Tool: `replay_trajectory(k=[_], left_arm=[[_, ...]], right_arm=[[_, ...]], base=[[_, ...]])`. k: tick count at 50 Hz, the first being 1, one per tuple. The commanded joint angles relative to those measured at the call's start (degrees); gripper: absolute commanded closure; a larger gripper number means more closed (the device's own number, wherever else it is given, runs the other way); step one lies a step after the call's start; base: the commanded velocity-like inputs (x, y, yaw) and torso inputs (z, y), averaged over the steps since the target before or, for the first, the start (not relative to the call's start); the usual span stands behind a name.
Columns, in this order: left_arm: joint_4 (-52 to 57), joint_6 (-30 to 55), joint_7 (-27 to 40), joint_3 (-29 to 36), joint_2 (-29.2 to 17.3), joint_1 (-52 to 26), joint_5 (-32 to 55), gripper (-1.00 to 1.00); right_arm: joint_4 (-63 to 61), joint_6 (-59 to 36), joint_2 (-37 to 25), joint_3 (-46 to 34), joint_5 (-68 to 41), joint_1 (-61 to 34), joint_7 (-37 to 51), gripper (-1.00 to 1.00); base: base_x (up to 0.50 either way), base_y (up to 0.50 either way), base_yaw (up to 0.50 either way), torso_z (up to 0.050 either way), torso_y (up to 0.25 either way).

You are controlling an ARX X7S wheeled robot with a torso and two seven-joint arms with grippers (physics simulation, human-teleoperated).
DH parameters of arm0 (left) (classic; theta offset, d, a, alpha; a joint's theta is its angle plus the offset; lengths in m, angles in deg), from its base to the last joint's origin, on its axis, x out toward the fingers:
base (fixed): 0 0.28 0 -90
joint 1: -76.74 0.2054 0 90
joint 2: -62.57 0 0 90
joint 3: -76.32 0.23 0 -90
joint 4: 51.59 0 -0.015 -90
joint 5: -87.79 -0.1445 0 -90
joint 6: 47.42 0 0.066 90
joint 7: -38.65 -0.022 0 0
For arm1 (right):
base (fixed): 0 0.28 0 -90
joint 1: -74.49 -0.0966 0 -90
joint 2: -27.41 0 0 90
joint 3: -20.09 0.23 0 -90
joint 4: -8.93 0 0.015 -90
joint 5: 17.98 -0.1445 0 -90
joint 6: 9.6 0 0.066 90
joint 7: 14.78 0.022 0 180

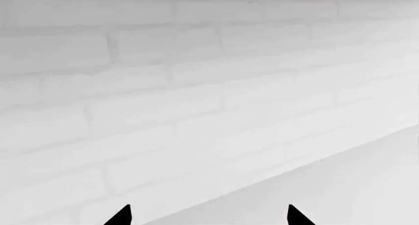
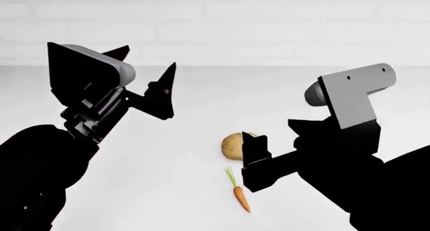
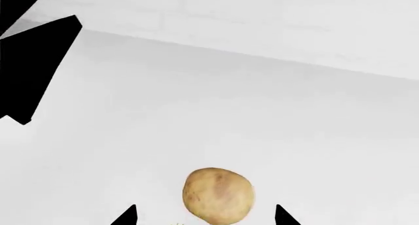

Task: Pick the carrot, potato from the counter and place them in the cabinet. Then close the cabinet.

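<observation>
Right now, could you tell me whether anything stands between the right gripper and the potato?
Nothing visible does. In the right wrist view the potato lies on bare counter just ahead of the open right gripper, in line with the gap between its fingertips.

In front of me I see a white brick wall (image 2: 269, 24). It meets a flat white surface, under soft, even light.

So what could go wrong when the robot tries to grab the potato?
The potato is round, so it might roll or squirt out if the right claw pinches it off-centre. The tiny carrot lies close beside the potato on the counter, so the claw could bump it away. In the head view the right arm hides part of the potato, making aiming harder.
</observation>
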Motion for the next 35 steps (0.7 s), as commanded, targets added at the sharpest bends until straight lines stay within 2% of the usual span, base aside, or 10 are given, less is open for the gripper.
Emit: replay_trajectory(k=[1,20,35], left_arm=[[0.2,-0.1,0.0,1.1,-0.4,1.8,0.1,-1.0],[-0.2,-0.6,0.2,2.0,-0.7,2.2,-0.1,-1.0],[-0.3,-0.7,0.3,2.5,-0.8,2.1,-0.1,-1.0]], right_arm=[[-3.5,2.2,-0.9,-0.4,1.4,6.9,-1.8,-1.0],[1.2,-1.1,2.2,0.5,10.9,13.7,-11.2,-1.0],[1.5,0.5,2.1,0.5,10.0,16.5,-12.7,-1.0]], base=[[0.0,0.0,0.0,0.0,0.0],[0.0,0.0,0.0,0.0,0.0],[0.0,0.0,0.0,0.0,0.0]])
